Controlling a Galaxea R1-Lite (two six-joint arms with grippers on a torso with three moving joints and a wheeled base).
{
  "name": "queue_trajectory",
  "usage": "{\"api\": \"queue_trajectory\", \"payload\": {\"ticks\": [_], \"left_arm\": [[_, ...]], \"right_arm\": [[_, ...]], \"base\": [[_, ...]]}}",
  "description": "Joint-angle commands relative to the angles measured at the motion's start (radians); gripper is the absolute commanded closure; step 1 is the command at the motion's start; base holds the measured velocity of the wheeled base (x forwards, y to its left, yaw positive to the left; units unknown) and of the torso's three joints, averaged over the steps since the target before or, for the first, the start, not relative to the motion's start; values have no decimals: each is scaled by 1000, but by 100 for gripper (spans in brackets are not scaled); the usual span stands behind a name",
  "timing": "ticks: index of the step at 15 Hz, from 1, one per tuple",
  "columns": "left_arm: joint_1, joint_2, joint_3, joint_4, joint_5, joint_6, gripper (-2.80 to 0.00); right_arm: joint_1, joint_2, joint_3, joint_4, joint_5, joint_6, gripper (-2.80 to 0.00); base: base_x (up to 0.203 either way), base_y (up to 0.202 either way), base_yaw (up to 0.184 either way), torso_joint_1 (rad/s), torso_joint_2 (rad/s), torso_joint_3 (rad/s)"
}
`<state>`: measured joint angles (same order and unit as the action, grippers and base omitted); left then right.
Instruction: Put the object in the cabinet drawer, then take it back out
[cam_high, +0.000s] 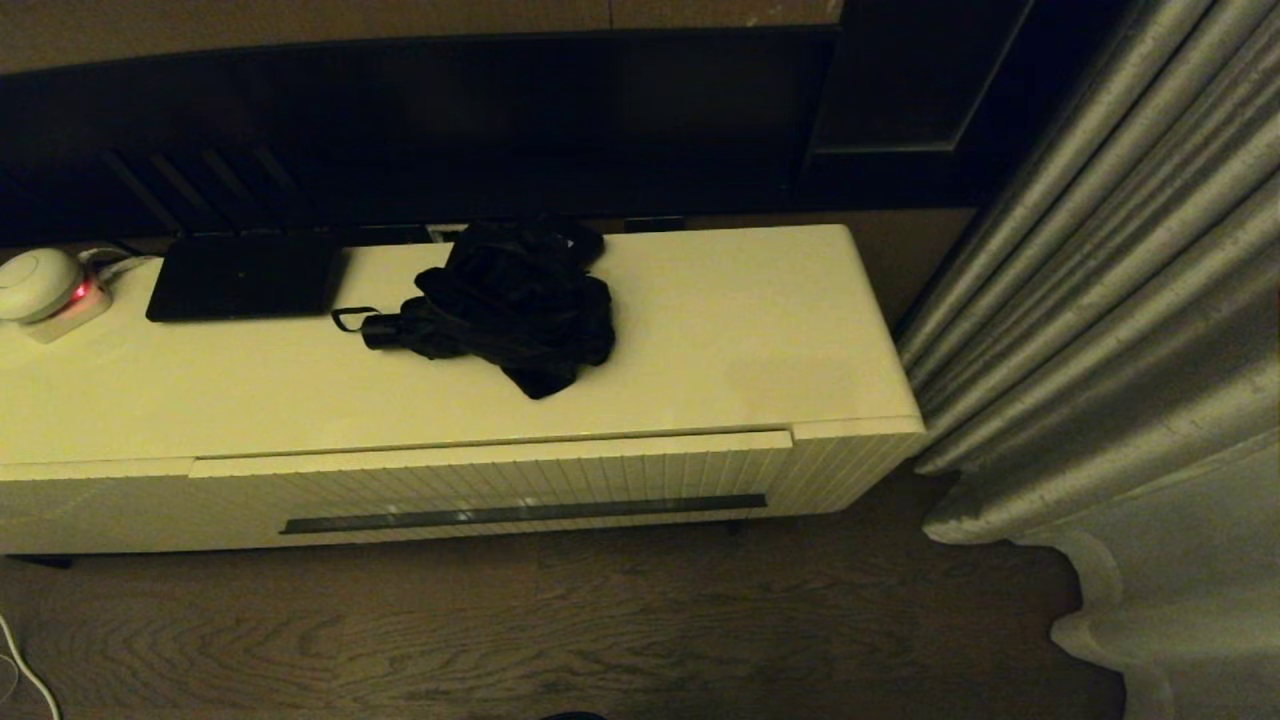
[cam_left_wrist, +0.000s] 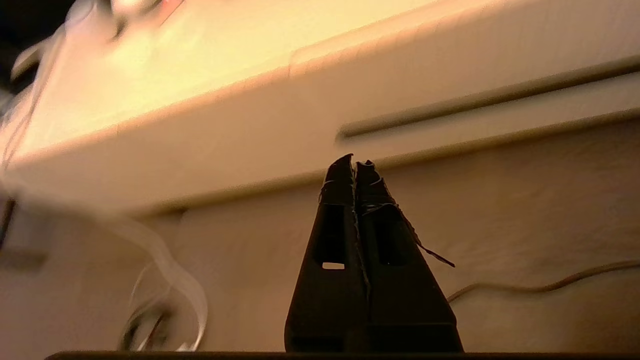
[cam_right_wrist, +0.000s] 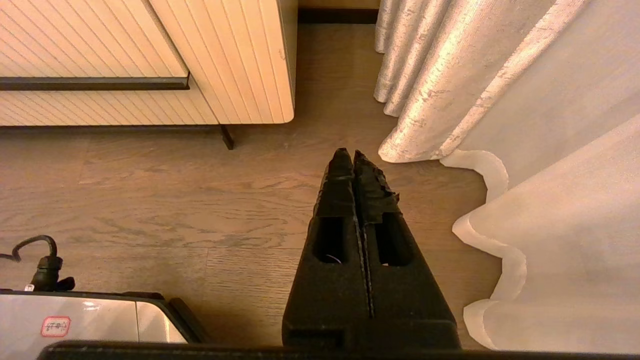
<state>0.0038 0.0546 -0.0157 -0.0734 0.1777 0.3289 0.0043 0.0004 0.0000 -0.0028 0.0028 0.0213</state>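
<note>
The umbrella (cam_high: 510, 305) lies on top of the cabinet (cam_high: 700, 340), approx. mid-surface, handle and thin wrist loop pointing toward the flat black device (cam_high: 245, 277), while the drawer (cam_high: 500, 490) below looks fully closed behind its ribbed front and dark bar handle (cam_high: 520, 514). It should be light but floppy, w/ loose bunched fabric that slips and sags, so the stiff short handle is prob. the safest place to grip, not the cloth. Left gripper (cam_left_wrist: 354, 162) has fingers pressed together, empty, low near the cabinet front; right gripper (cam_right_wrist: 350, 155) likewise closed on nothing, parked over the wood floor by the curtain (cam_right_wrist: 450, 90).
</note>
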Motion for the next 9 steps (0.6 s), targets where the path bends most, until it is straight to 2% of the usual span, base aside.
{"api": "queue_trajectory", "payload": {"ticks": [1,4,5,6,7,9], "left_arm": [[-1,-55,19,-63,-49,-9,0],[-1,-55,19,-55,-73,-79,0],[-1,-55,19,-47,-103,-143,0],[-1,-55,19,-26,-136,-182,0],[-1,-55,19,23,-171,-204,0],[-1,-55,2,128,-193,-234,0]], "right_arm": [[0,0,2,0,0,0,0],[0,0,2,0,0,0,0],[0,0,2,0,0,0,0],[0,0,2,0,0,0,0],[0,0,2,0,0,0,0],[0,0,2,0,0,0,0]], "base": [[0,0,0,0,0,0],[0,0,0,0,0,0],[0,0,0,0,0,0],[0,0,0,0,0,0],[0,0,0,0,0,0],[0,0,0,0,0,0]]}}
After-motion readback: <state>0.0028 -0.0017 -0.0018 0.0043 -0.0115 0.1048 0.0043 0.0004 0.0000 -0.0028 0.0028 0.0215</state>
